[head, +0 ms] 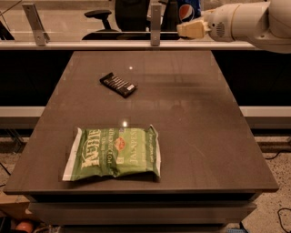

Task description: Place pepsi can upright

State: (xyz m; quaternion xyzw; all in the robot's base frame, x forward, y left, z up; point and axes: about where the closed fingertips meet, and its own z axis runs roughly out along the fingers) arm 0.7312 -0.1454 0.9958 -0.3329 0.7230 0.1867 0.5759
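Note:
The pepsi can [188, 10], blue with a red-white-blue logo, is at the top of the camera view, above and beyond the far edge of the dark table [182, 113]. It looks roughly upright and its top is cut off by the frame edge. My gripper [188, 23] comes in from the upper right on a white arm [245, 20]. It is shut on the can and holds it in the air. One beige finger [193, 29] shows just below the can.
A flat black packet with white stripes [118, 84] lies at the far left of the table. A green chip bag [113, 152] lies near the front left. A rail with metal posts [155, 20] runs behind the table, with an office chair beyond it.

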